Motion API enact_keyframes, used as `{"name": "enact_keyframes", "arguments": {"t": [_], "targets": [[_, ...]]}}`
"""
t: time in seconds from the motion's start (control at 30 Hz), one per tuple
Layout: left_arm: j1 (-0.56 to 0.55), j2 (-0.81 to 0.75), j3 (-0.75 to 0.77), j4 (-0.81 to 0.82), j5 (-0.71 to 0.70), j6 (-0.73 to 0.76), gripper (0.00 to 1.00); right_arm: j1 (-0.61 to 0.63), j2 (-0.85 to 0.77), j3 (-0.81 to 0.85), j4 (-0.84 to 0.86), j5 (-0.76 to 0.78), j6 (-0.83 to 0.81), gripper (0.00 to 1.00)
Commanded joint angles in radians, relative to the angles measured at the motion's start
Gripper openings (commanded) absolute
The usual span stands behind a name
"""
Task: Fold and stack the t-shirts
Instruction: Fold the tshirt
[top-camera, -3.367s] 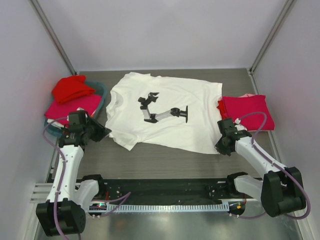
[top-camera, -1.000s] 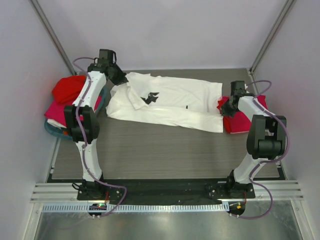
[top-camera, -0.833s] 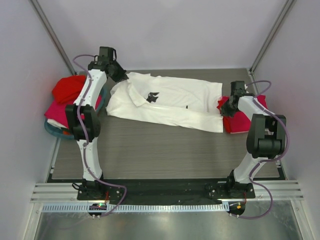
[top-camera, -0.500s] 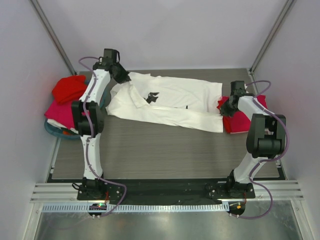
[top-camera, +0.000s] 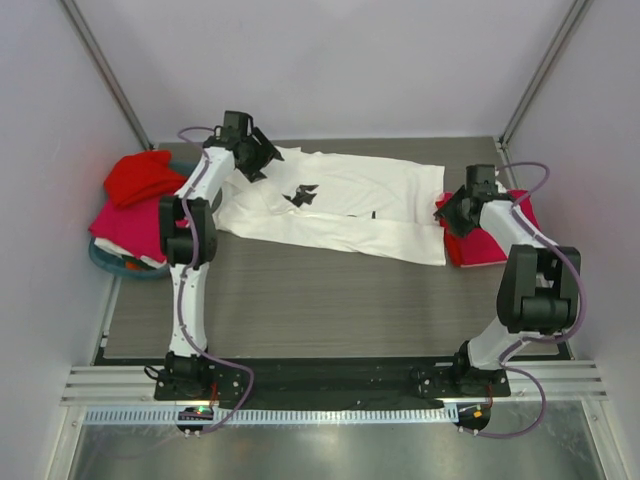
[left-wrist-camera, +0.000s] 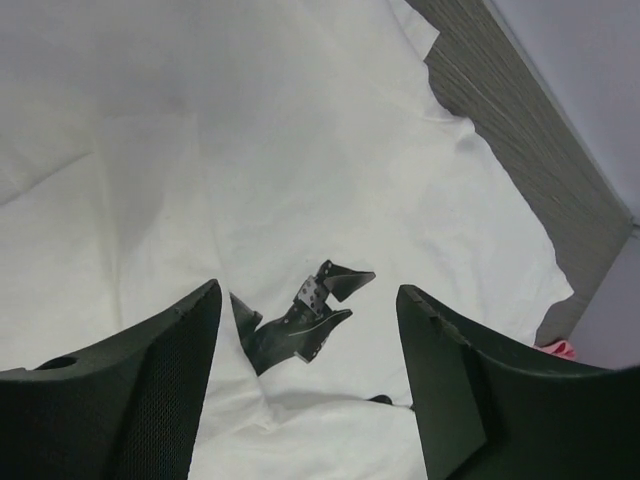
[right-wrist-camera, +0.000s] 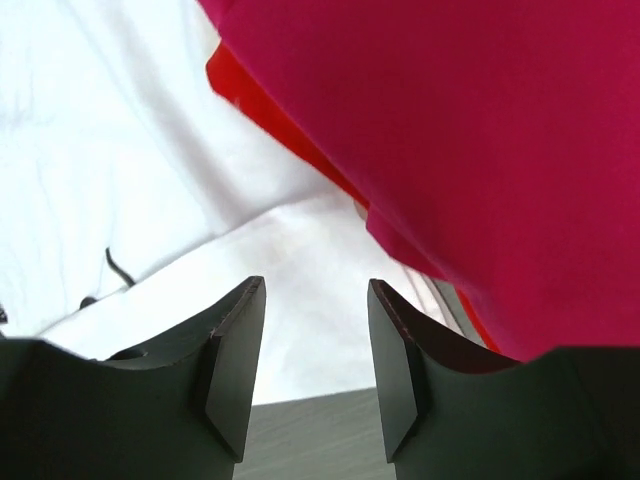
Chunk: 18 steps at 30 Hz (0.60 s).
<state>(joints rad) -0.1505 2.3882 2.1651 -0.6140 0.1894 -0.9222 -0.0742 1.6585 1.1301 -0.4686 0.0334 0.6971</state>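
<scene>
Overhead view of a grey table (top-camera: 300, 300) with two robot arms reaching to its far side. At far left, a red shirt (top-camera: 140, 175) and a pink shirt (top-camera: 125, 222) lay heaped in a teal basket (top-camera: 105, 262), not yet folded.

Just right of them, the left fingers (left-wrist-camera: 150, 390) hung over the collar end of a white shirt (top-camera: 340, 205). The wrist camera showed them spread wide with nothing between them, above plain white cloth and a scrap of the black print (left-wrist-camera: 305, 320).

The white shirt lay across the far half of the table as a long band. Its near side was doubled over, so most of the print was hidden.

At its right end, the right fingers (right-wrist-camera: 235, 370) were also spread and empty. They were poised over the shirt's edge, just beside a folded pile (top-camera: 495, 235), pink on top of red, at the table's right side.

The white shirt looked thin, light and limp. It would likely sag between any two holds, and its two layers could slide apart. The surest places to take hold seemed to be the two short ends of the band, pinching both layers together near the doubled edge. That way the fold would stay shut as the ends were brought together.
</scene>
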Motion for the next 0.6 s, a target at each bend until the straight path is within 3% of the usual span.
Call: {"name": "enact_keyframes", "arguments": {"t": [0.0, 0.17, 0.27, 0.43, 0.57], "targets": [[0.0, -0.208, -0.072, 0.027, -0.06, 0.049, 0.74, -0.004, -0.146, -0.076, 0.057, -0.02, -0.004, 0.51], [0.0, -0.46, -0.308, 0.01, -0.136, 0.06, 0.76, 0.007, -0.342, -0.298, 0.226, -0.069, 0.106, 0.5], [-0.003, -0.633, -0.525, 0.06, -0.137, 0.046, 0.89, 0.033, -0.439, -0.44, 0.306, -0.038, 0.162, 0.51], [-0.003, -0.863, -0.903, 0.175, -0.128, 0.023, 0.91, 0.12, -0.502, -0.584, 0.349, 0.092, 0.255, 0.53], [0.0, -0.992, -1.074, 0.21, -0.169, -0.003, 0.93, 0.163, -0.506, -0.656, 0.366, 0.196, 0.353, 0.5]]}}
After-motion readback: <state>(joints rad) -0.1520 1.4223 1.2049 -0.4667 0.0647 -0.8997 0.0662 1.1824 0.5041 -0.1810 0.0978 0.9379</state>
